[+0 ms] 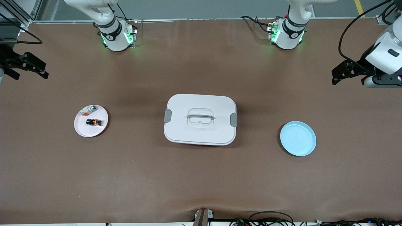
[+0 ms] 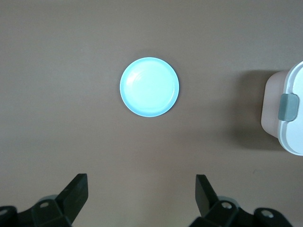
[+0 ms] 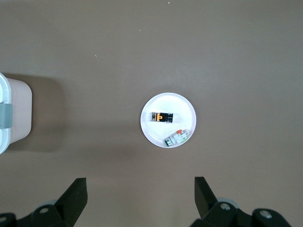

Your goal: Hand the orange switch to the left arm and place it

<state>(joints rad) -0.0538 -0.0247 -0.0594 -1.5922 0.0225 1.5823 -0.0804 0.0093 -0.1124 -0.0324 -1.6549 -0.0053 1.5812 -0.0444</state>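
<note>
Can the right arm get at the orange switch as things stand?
Probably yes. The orange switch lies exposed on the white plate at the right arm's end, the open right gripper is above it, and the box sits aside.

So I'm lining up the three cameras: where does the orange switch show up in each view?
Front view: the orange switch lies on the white plate toward the right arm's end of the table.
Left wrist view: not in it; only the blue plate and the box show.
Right wrist view: the switch lies on the white plate.
Shared landmark: the white box with grey latches.
</note>
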